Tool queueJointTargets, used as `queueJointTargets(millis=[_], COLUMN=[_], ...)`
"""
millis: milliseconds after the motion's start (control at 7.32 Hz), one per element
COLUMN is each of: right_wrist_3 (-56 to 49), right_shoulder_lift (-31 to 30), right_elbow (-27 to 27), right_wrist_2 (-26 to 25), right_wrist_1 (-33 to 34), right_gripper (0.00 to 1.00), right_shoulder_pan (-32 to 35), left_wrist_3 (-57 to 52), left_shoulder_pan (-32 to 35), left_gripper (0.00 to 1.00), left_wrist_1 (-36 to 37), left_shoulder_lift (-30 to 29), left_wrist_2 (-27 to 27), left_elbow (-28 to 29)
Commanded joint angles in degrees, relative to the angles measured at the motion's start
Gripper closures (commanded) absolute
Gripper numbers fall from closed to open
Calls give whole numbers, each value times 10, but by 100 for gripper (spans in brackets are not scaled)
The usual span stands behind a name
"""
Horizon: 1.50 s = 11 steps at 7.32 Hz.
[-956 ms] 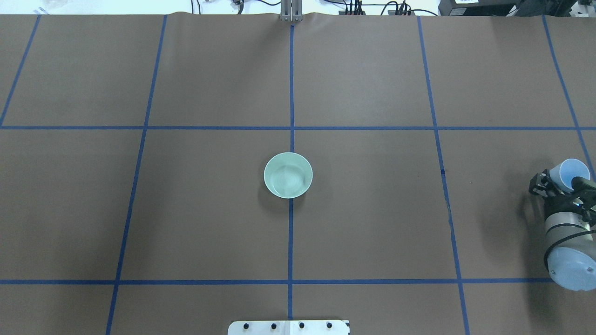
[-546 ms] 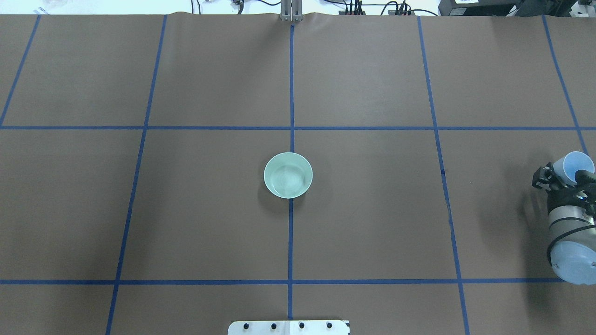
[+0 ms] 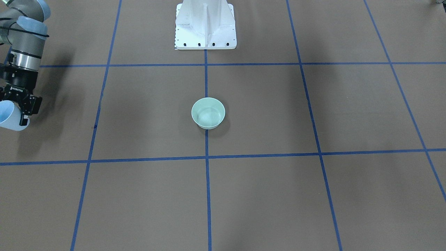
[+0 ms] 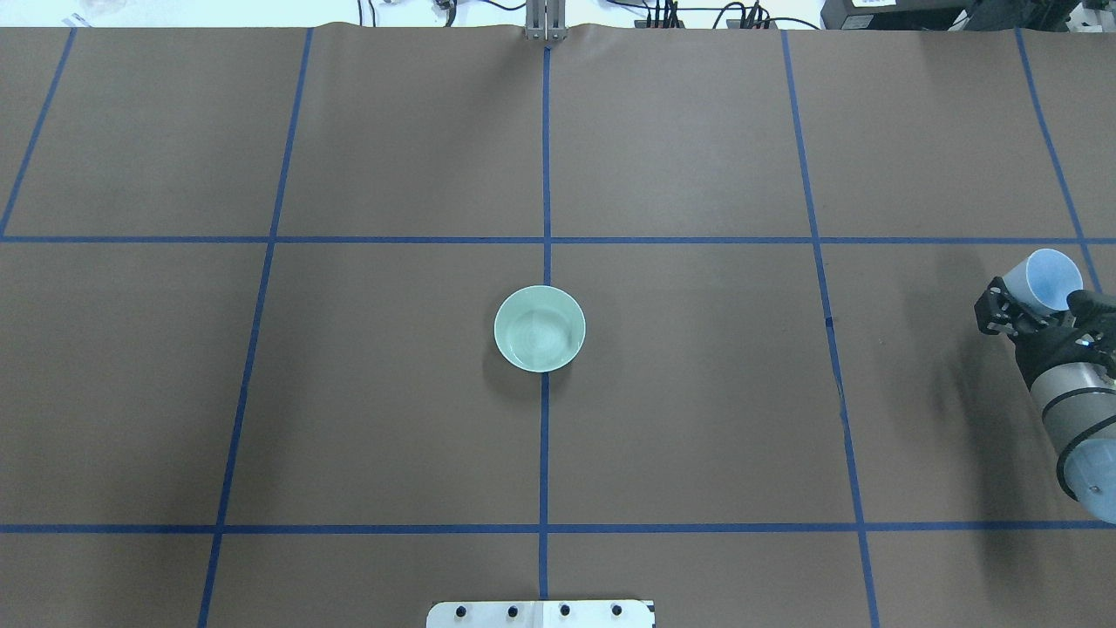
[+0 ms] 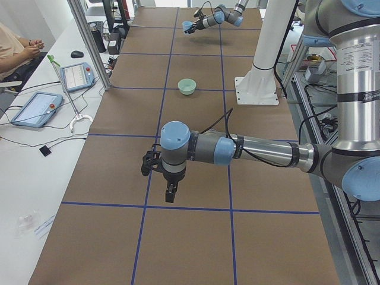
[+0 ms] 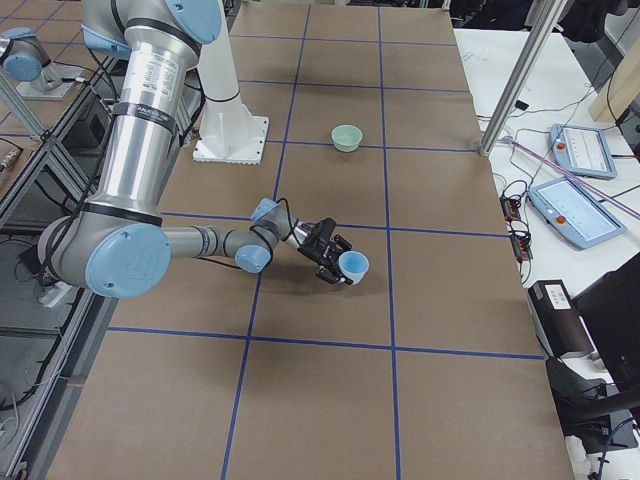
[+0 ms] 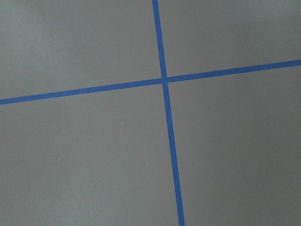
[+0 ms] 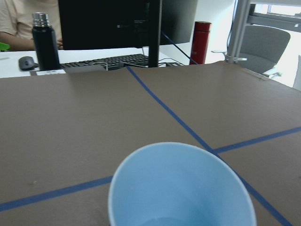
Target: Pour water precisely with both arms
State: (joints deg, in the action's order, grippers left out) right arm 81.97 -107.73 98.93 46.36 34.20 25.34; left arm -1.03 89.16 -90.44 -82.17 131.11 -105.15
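Note:
A pale green bowl [image 4: 540, 329] stands at the table's centre, also in the front-facing view [image 3: 208, 113]. It looks empty. My right gripper [image 4: 1036, 301] is shut on a pale blue cup [image 4: 1044, 279] at the table's right edge, held above the surface and tilted. The cup shows from the front [image 3: 8, 118], in the right side view [image 6: 352, 265] and in the right wrist view [image 8: 181, 188]. My left gripper [image 5: 169, 191] shows only in the left side view, pointing down over bare table; I cannot tell whether it is open.
The white pedestal base [image 3: 205, 24] stands at the robot's table edge. Blue tape lines [image 4: 545, 436] grid the brown table. Beyond the far edge are a metal pole [image 5: 89, 41], tablets [image 6: 565, 205], a keyboard [image 8: 108, 62] and bottles [image 8: 44, 40].
My right gripper has carried the blue cup away from the robot and slightly toward the table's middle. The bowl has not moved.

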Motion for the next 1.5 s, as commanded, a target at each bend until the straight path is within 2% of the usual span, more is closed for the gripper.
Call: queueJointTargets(millis=[0,137,410,546,683,819,956,1092,1365], right_wrist_3=[-238,-307,-344,-396,-437,-447,-462,-468,-468], right_shoulder_lift=[15,41,119,143,165,203,219,243,308], right_elbow=[-1,-1,-2,-2,-1,-7,-9,-6,-3], right_wrist_2=[30,70,147,188,245,340,400,442,470], right_wrist_1=[-162,-184,-189,-189,-189,-184,-179,-137,-15], right_gripper=[100,100,100,100,100,100,100,100,100], right_shoulder_pan=[3,3,8,8,22,41,43,44,43], left_wrist_3=[1,1,1,1,1,1,1,2,4], left_shoulder_pan=[0,0,0,0,0,0,0,0,0], left_gripper=[0,0,0,0,0,0,0,0,0], left_wrist_1=[-2,-2,-2,-2,-2,-2,-2,-2,-2], left_shoulder_lift=[1,1,1,1,1,1,1,1,1], left_wrist_2=[0,0,-1,0,0,0,0,0,0], left_elbow=[0,-1,0,0,0,1,3,4,6])
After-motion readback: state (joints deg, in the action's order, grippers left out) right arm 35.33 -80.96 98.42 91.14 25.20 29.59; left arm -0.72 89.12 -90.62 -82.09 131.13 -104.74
